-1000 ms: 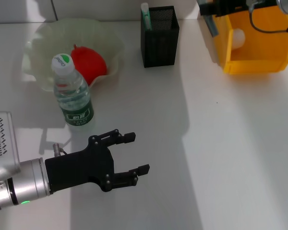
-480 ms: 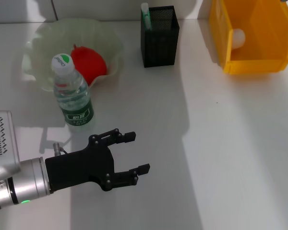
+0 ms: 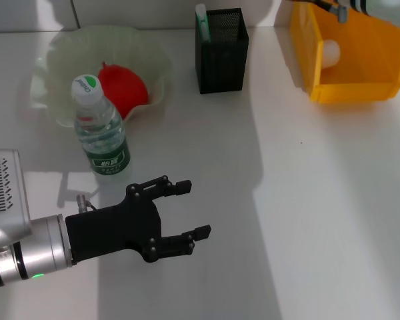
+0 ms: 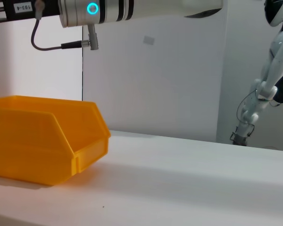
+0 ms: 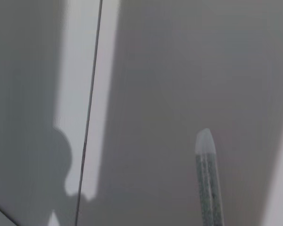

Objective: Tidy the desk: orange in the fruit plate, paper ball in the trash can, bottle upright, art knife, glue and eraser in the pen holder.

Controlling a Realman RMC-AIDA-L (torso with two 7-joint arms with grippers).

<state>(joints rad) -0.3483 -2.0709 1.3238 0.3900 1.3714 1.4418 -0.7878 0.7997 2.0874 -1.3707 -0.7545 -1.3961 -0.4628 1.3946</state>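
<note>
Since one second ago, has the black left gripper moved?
Hardly: the black left gripper has stayed almost in place, near the clear plastic water bottle.

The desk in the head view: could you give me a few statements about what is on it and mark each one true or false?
1. The water bottle stands upright beside the fruit plate. True.
2. The left gripper is clamped on the bottle. False: it is open and empty, over bare table nearer the robot than the bottle.
3. A red round fruit lies in the fruit plate. True.
4. The black mesh pen holder is tipped on its side. False: it stands upright, with a green and white item sticking out.
5. The yellow bin holds nothing. False: a white ball shows inside.
</note>
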